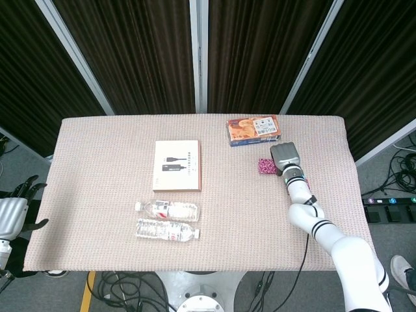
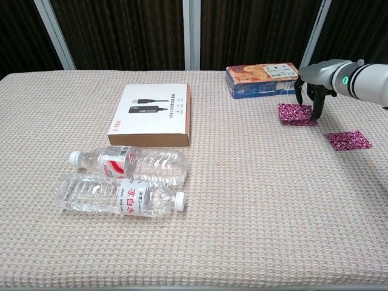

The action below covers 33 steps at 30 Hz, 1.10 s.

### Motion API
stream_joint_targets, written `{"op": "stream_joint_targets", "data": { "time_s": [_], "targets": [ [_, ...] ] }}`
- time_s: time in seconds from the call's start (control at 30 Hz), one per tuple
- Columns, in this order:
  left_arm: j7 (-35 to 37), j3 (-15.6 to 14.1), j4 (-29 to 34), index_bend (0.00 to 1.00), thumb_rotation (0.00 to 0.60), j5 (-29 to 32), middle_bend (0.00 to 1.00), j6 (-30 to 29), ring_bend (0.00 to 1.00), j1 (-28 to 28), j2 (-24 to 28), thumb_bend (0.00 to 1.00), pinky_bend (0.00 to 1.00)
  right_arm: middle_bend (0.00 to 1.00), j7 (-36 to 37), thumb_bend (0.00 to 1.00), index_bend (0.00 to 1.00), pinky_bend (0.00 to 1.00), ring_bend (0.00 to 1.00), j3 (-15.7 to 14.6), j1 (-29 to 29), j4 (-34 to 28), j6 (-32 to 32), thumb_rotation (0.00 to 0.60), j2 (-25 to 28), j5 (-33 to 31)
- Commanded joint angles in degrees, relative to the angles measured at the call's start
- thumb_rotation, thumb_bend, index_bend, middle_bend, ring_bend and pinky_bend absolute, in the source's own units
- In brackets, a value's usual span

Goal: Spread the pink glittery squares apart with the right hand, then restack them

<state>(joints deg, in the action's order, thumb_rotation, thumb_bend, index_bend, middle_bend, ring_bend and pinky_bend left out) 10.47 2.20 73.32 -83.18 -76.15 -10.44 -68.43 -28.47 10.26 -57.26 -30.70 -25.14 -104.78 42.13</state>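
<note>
A small stack of pink glittery squares (image 2: 294, 114) lies on the table just in front of the snack box; the head view shows this stack (image 1: 265, 166) left of my right hand. One more pink square (image 2: 348, 140) lies by itself further right and nearer the front. My right hand (image 2: 310, 97) hangs over the stack's right edge with its fingers pointing down, and the fingertips (image 2: 315, 110) touch that edge without gripping anything. Seen from the head, the right hand (image 1: 285, 158) covers that edge. My left hand (image 1: 16, 209) is off the table at the far left, fingers apart and holding nothing.
An orange and blue snack box (image 2: 262, 79) lies right behind the stack. A white cable box (image 2: 151, 114) sits mid-table, with two plastic water bottles (image 2: 128, 163) (image 2: 118, 195) lying on their sides in front of it. The woven table mat (image 2: 254, 200) covers the table.
</note>
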Motion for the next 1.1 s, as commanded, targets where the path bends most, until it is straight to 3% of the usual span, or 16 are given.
{"op": "stream_joint_targets", "data": {
  "time_s": [0.03,1.1],
  "targets": [
    [0.06,-0.02,-0.11,0.26,0.600,-0.06,0.19,0.00,0.21,0.00,-0.01,0.00,0.39,0.75,0.74,0.00,0.46,0.67,0.83,0.25,0.06,1.55,0.93,0.600,-0.82,0.66],
    [1.54,-0.24,-2.33,0.26,0.600,-0.05,0.19,0.62,0.21,0.00,-0.89,0.00,0.39,0.75,3.44,0.00,0.42,0.67,0.83,3.23,-0.03,10.35,4.68,0.599,-4.86,5.55]
  ]
}}
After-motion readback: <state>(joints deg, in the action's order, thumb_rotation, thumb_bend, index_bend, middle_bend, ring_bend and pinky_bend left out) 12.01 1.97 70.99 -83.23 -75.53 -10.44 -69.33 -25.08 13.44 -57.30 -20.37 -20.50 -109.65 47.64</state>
